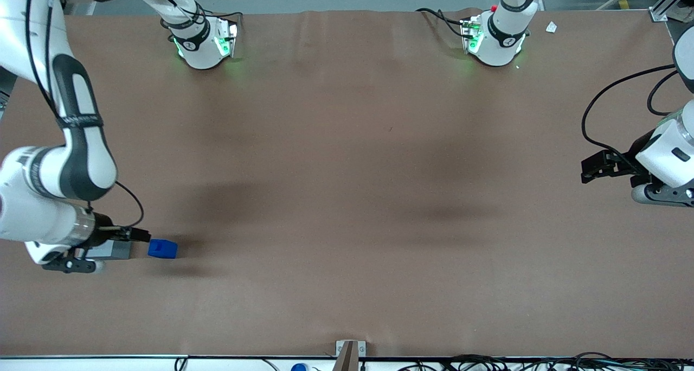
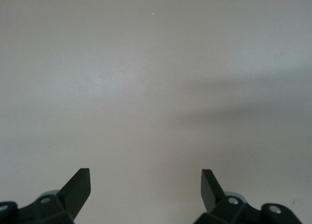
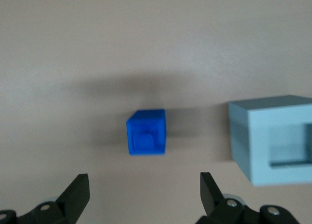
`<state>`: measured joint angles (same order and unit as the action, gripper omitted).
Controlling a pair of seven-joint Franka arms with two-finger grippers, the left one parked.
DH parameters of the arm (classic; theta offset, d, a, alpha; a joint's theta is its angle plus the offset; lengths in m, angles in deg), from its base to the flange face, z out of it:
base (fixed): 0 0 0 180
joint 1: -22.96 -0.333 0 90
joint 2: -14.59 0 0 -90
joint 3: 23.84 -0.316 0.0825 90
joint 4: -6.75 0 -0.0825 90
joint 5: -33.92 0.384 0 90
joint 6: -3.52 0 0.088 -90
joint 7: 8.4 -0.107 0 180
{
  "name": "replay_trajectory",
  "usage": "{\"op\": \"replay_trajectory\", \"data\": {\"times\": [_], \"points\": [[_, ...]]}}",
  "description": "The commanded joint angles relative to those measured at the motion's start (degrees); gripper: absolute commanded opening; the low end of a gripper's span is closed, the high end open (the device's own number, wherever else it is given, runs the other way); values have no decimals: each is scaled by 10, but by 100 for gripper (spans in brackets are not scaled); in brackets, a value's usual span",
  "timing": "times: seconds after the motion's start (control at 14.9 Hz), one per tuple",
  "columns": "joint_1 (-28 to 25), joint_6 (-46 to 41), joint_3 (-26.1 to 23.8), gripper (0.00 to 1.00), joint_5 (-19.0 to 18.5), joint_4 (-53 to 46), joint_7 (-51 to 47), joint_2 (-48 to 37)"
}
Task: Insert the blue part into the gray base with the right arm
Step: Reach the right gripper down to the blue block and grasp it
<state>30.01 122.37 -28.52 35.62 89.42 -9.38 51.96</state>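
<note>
The blue part (image 1: pixel 162 248) lies on the brown table near the working arm's end, beside the gray base (image 1: pixel 115 250) and a small gap apart from it. My right arm's wrist partly hides the gray base in the front view. The gripper (image 1: pixel 142 234) hangs above the table over the gap between them, open and empty. In the right wrist view the blue part (image 3: pixel 146 132) lies ahead of the open gripper (image 3: pixel 144 177), between the lines of its two fingers and clear of them. The gray base (image 3: pixel 253 136) stands beside the blue part, and its square recess shows.
The brown table cover (image 1: pixel 347 197) spreads wide toward the parked arm's end. The two arm bases (image 1: pixel 203 43) (image 1: pixel 496 40) stand at the edge farthest from the front camera. A small white scrap (image 1: pixel 551 27) lies near one base. Cables run along the nearest edge.
</note>
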Motion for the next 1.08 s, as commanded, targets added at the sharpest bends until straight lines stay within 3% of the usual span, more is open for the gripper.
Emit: {"op": "replay_trajectory", "data": {"times": [0.0,0.34,0.47,0.81,1.01], "points": [[-8,37,-1,100,0,-10,-17,29],[-5,91,2,100,-36,-9,-30,66],[-7,97,2,93,-36,-9,-31,72],[-5,94,1,32,-35,-9,-39,75],[1,78,0,12,-27,-12,-37,69]]}}
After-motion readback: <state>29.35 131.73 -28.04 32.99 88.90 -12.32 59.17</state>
